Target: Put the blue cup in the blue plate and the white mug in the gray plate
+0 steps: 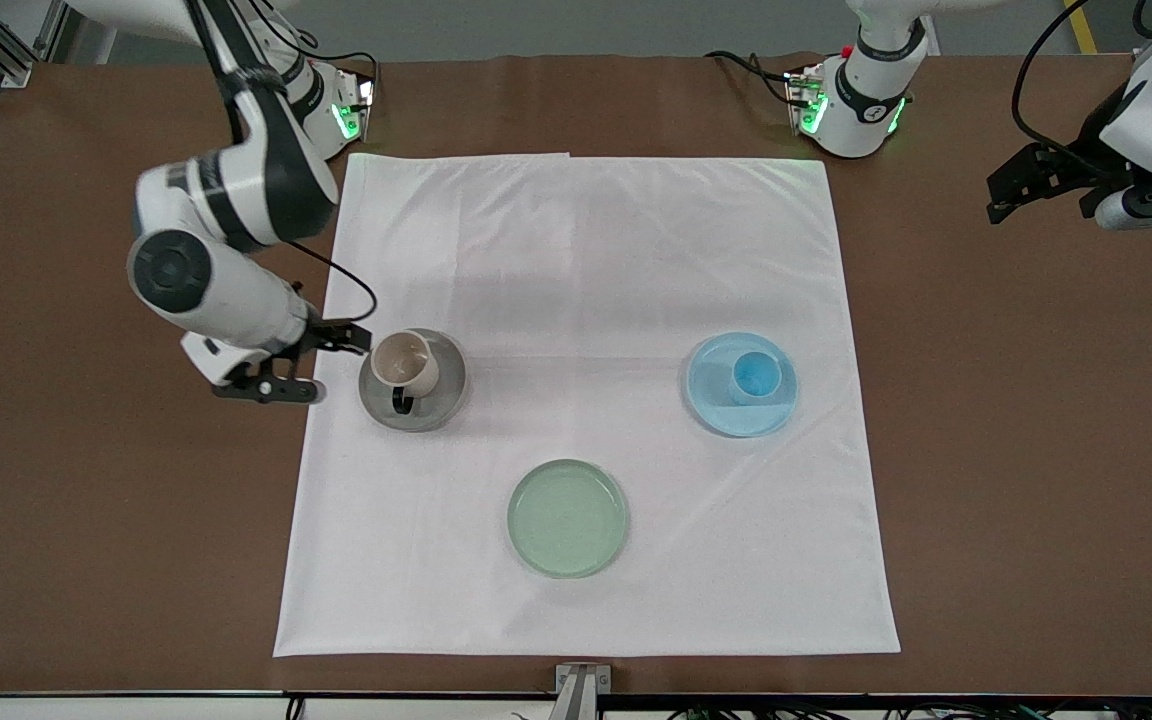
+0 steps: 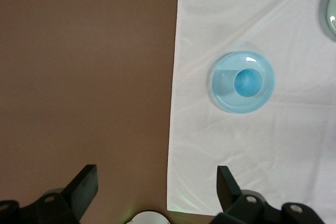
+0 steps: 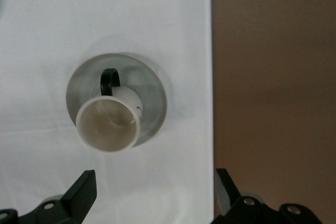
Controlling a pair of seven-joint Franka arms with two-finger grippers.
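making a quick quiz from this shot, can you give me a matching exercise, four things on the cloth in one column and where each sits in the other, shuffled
Things:
1. white mug
2. blue cup
3. pale green plate
4. right gripper

Places or states:
A. bare, nearest the front camera
B. standing in the blue plate
C. open, beside the gray plate at the cloth's edge
D. standing on the gray plate, handle toward the front camera

Pairs: 1-D, 2-B, 3-A, 4-C

White mug (image 3: 108,125) upright on gray plate (image 3: 152,98), white cloth (image 3: 105,14), right gripper (image 3: 152,192) spread
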